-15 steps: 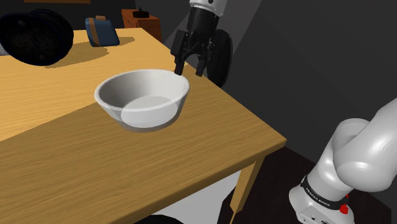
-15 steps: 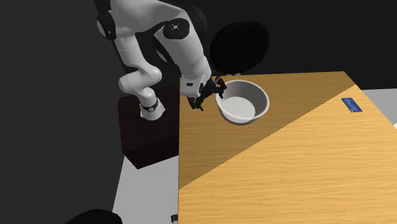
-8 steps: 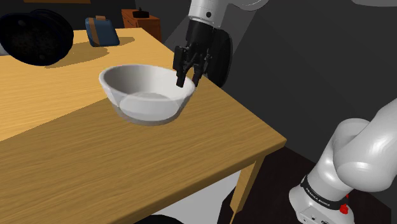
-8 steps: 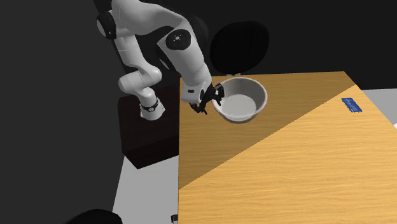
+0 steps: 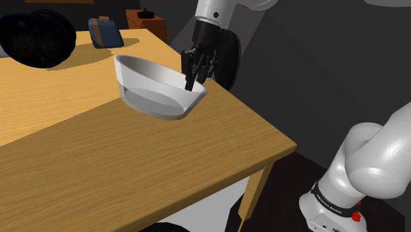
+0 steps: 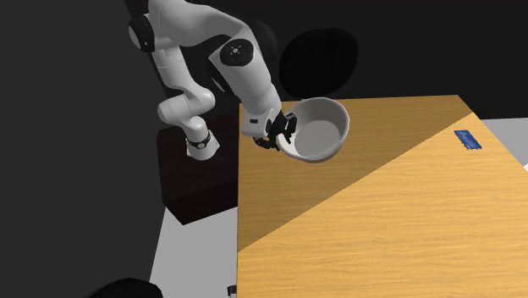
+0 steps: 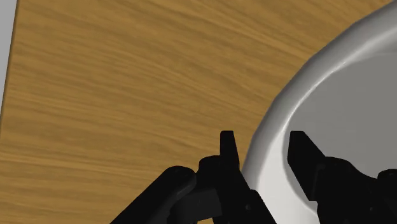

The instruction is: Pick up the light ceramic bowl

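The pale grey-white bowl (image 5: 158,89) is tilted and lifted off the wooden table (image 5: 99,165), its far rim raised. My black gripper (image 5: 195,71) is shut on the bowl's rim at the side toward the table's edge. In the second exterior view the bowl (image 6: 317,129) hangs tilted at the table's corner, with the gripper (image 6: 277,136) clasping its rim. In the wrist view one finger sits outside the rim and the other inside, the gripper (image 7: 261,149) pinching the bowl (image 7: 337,95) wall.
A dark round object (image 5: 33,36) and a blue item (image 5: 105,31) lie at the table's far side. A small blue flat thing (image 6: 468,140) lies near the far edge in the second exterior view. The table edge (image 5: 263,125) runs close under the gripper.
The gripper closed on the bowl's rim and lifted; the bowl rose off the table and tipped, its open side turning toward the gripper.
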{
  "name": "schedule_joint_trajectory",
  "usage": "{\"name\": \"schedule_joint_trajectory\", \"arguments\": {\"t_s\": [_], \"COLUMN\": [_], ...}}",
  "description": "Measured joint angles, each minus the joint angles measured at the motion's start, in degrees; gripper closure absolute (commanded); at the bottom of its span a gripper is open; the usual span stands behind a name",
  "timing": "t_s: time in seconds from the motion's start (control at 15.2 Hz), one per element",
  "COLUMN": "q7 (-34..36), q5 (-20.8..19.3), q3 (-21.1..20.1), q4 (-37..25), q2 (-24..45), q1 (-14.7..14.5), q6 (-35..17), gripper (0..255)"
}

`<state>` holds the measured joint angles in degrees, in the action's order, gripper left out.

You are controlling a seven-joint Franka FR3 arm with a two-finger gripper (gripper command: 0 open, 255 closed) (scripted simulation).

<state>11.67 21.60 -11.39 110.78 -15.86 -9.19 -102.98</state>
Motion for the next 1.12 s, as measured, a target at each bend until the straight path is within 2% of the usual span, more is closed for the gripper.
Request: {"name": "schedule_joint_trajectory", "arguments": {"t_s": [0.26, 1.12], "q7": [0.48, 3.49], "q5": [-0.10, -1.19], "q3": [0.05, 0.46], "q4": [-1.37, -13.64], "q2": [-0.13, 2.79], "q1": [0.01, 0.29], "q6": [1.66, 10.94], "gripper": [255, 255]}}
